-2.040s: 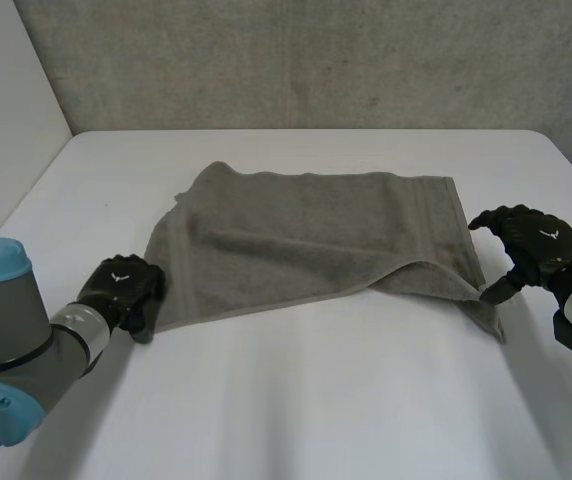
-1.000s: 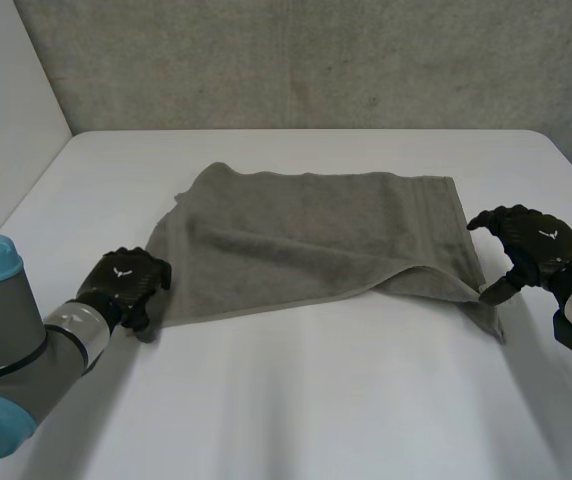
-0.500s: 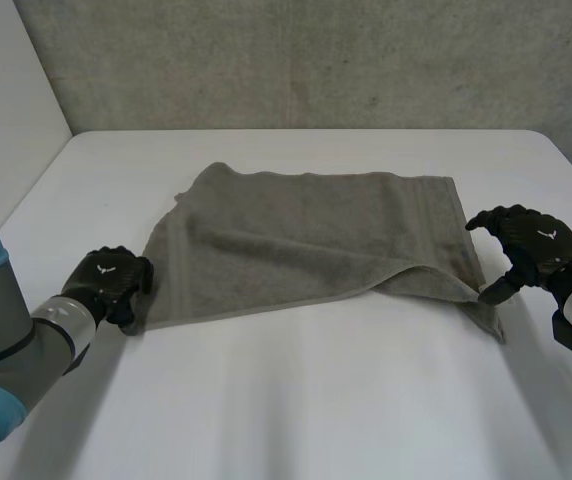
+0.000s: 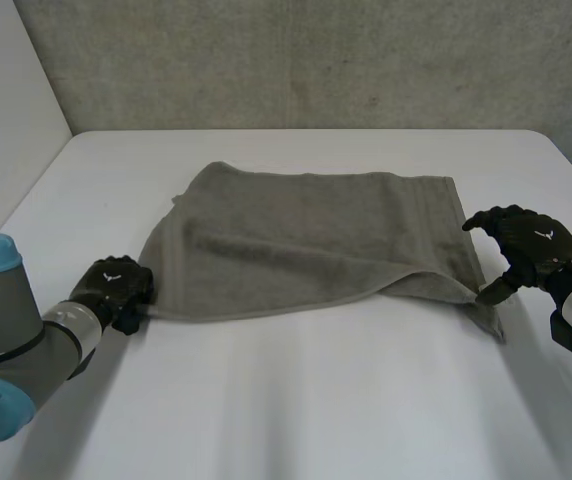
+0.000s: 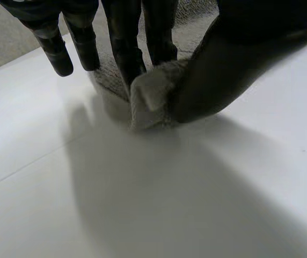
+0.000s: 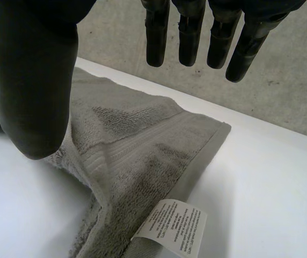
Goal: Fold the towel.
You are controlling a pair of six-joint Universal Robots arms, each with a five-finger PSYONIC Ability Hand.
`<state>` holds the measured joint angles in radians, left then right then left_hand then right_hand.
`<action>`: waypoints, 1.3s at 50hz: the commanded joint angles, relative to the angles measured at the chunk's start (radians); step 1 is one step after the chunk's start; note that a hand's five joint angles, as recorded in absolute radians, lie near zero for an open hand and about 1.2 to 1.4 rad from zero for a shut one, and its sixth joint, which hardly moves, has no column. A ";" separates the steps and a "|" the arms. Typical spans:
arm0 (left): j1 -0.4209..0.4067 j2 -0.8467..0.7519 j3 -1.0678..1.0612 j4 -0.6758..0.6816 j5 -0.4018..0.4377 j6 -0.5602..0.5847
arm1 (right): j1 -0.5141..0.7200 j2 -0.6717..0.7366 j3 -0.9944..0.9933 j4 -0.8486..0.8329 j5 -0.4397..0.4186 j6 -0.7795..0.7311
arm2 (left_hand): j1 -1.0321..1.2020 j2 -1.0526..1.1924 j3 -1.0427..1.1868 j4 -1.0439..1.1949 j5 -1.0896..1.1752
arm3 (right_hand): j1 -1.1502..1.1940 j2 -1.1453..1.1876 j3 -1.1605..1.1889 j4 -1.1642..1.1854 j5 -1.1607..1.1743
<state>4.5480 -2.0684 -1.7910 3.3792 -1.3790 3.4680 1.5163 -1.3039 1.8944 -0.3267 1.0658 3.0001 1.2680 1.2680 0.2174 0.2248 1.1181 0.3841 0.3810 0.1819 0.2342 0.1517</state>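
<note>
Towel [image 4: 306, 240] is lying spread out in the middle of the table [image 4: 316, 410], mostly flat but a bit skewed. The near right corner is rumpled, with one layer riding up over another.

The left hand [image 4: 114, 285] is at the near left corner. In the left wrist view that corner is bunched up and clamped between the thumb and one of the fingers [image 5: 124, 48], so I'd call that side grabbed.

The right hand [image 4: 528, 245] is at the right edge, just beside the near right corner. Its fingers [image 6: 188, 32] are straight and well apart from the thumb, with nothing between them. The towel edge and its white label [image 6: 172, 226] sit below the palm. In the head view the thumb tip looks about level with the cloth edge, though I can't tell if it's really touching.

My read is that this is the grab-both-near-corners step, half done. Next, the right hand needs to get down onto that rumpled corner and pinch the right layer, not only the top flap. Then both hands would lift together and carry the near edge to the far edge, keeping it level so the fold isn't crooked.
</note>
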 commanded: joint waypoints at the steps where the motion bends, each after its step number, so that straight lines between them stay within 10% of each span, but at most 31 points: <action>1: -0.001 -0.006 0.007 0.000 0.002 -0.001 | -0.002 0.000 0.000 0.000 -0.006 0.000 | 0.128 0.128 -0.043 -0.050 0.104 | -0.079 -0.076 -0.007 -0.060 -0.021; 36: 0.003 0.171 0.033 -0.006 0.003 -0.020 | -0.015 0.049 0.043 0.103 -0.001 -0.049 | 0.128 0.128 -0.043 -0.050 0.104 | -0.023 -0.020 -0.007 -0.060 0.035; 46: 0.057 0.192 0.035 -0.006 0.006 -0.026 | -0.007 0.138 0.008 0.014 0.026 -0.050 | 0.128 0.128 -0.043 -0.050 0.104 | 0.220 0.224 -0.007 -0.060 0.278; 53: 0.077 0.195 0.036 -0.006 0.049 -0.098 | -0.013 0.170 -0.014 -0.017 0.034 -0.049 | 0.128 0.128 -0.043 -0.050 0.104 | 1.011 1.014 -0.007 -0.060 1.069; 65: 0.080 0.237 0.016 -0.014 0.052 -0.115 | -0.071 0.091 -0.018 0.003 -0.030 -0.119 | 0.128 0.128 -0.043 -0.050 0.104 | 1.012 1.015 -0.007 -0.060 1.070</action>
<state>4.6283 -1.8587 -1.7653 3.3717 -1.3256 3.3566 1.4848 -1.1597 1.8644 -0.3388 1.0856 2.9402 1.3115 1.2812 0.2174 0.2248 1.1476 1.2780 1.3010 0.1820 0.2342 1.1400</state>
